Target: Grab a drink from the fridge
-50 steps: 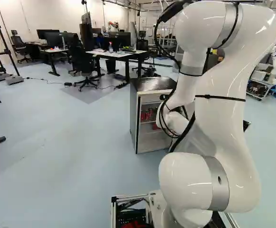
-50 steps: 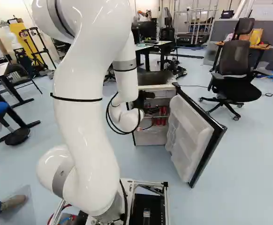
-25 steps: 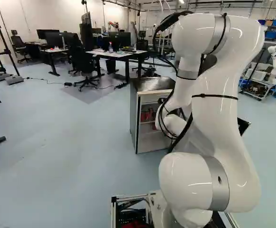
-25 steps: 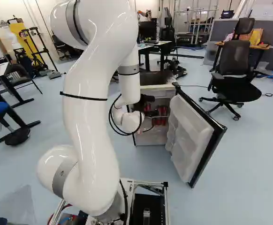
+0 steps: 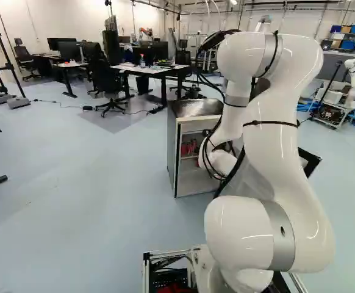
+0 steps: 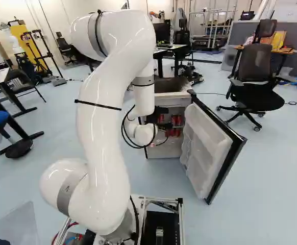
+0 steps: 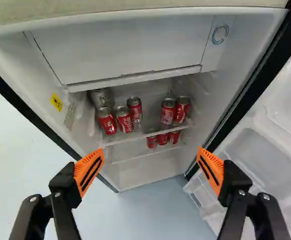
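Black two-finger gripper (image 7: 149, 158): opened wide, empty, so that a can may be admitted.
Red metal cans (image 7: 124, 120): shelved upright inside the white-lined fridge (image 7: 25, 65), ahead.
Black-edged door (image 6: 204, 145): swung open for access.

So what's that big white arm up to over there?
The white arm is reaching toward a small fridge whose door stands open. Its gripper is spread wide in front of the shelves, holding nothing. Red cans stand on the shelves inside, none of them gripped. It looks set to grab one as a drink.
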